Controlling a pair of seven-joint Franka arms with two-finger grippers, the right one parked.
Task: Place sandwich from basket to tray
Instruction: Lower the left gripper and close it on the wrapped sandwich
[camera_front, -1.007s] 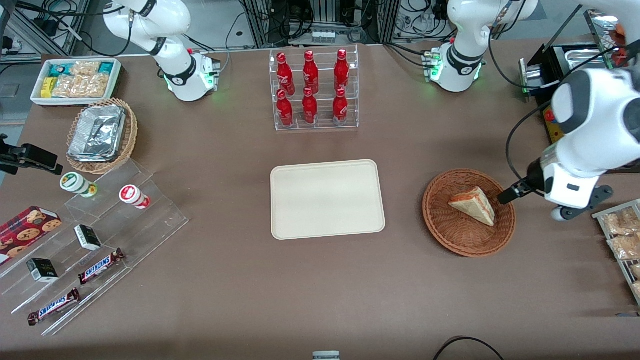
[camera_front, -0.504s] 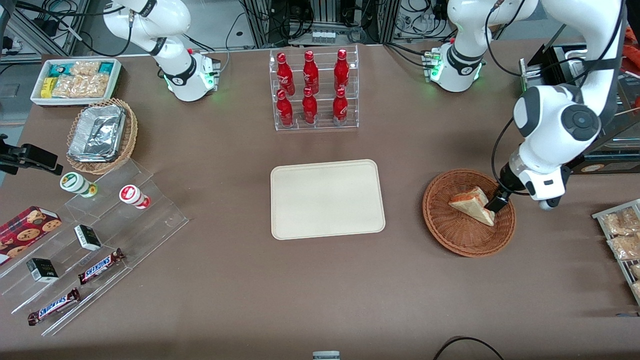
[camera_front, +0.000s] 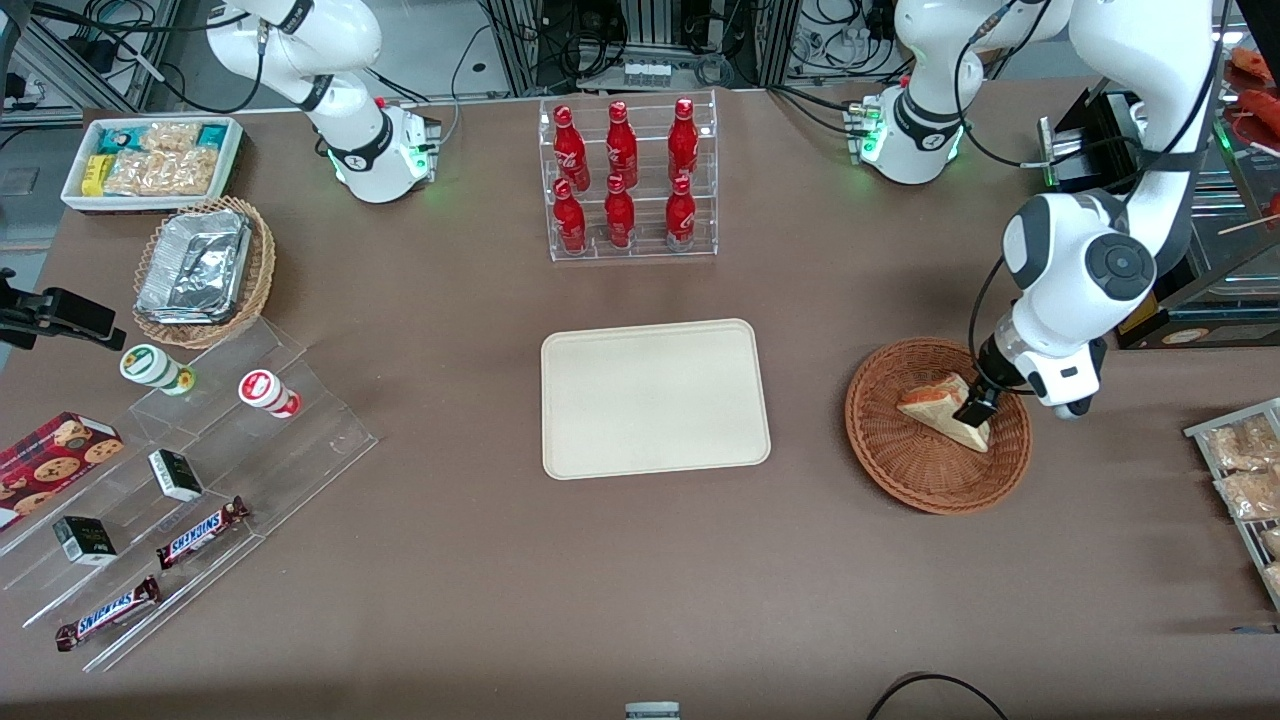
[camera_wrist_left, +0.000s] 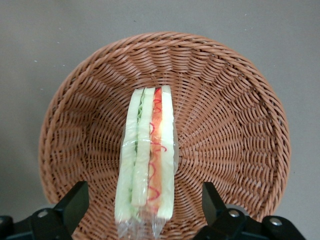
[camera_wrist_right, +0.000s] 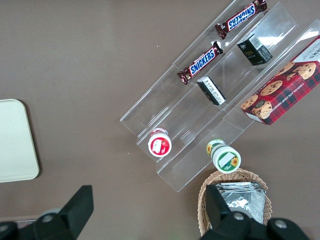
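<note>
The sandwich is a wrapped wedge of pale bread with green and red layers, lying in the reddish-brown wicker basket toward the working arm's end of the table. My left gripper hangs open just over the sandwich's wide end. In the left wrist view the sandwich lies lengthwise between the two black fingers, with a gap on each side, so the gripper straddles it without touching. The basket fills that view. The cream tray lies bare at the table's middle, beside the basket.
A clear rack of red bottles stands farther from the front camera than the tray. At the parked arm's end are a stepped clear stand with snacks, a tan basket of foil trays and a white bin. Packets lie beside the basket.
My left arm has come down over the sandwich's wide end. The sandwich and basket have not moved.
</note>
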